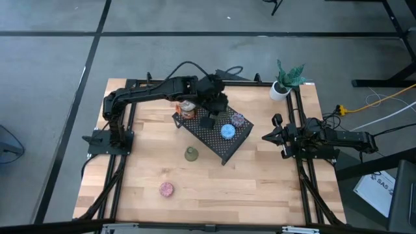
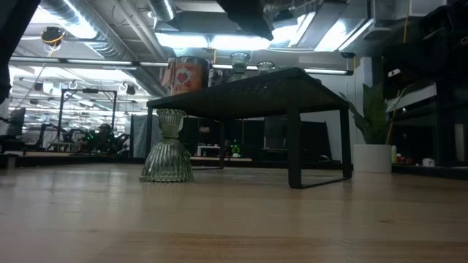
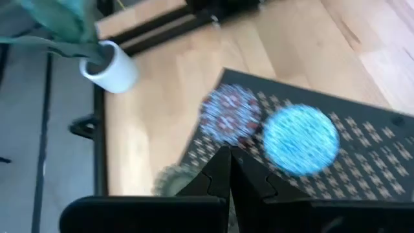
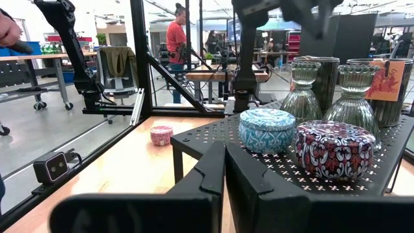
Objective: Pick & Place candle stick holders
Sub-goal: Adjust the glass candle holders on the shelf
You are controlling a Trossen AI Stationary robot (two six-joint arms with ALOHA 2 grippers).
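Black perforated rack (image 1: 218,140) sits mid-table, and I see my left gripper (image 1: 209,121) hovering over its far-left part, fingers clenched on nothing. Just ahead of those fingertips, the blue holder (image 3: 300,140) and the purple patterned holder (image 3: 230,115) stand side by side on the rack near its right edge, neither touched. Two olive glass holders (image 4: 301,97) stand toward the rack's far side beside a red-labelled tin (image 1: 187,108). Another olive holder (image 1: 191,154) rests on the table (image 1: 260,188) beside the rack's front-left edge; the pink holder (image 1: 167,189) lies nearer the table's front edge. My right gripper (image 1: 268,137) waits at the table's right edge, fingers pressed together, empty.
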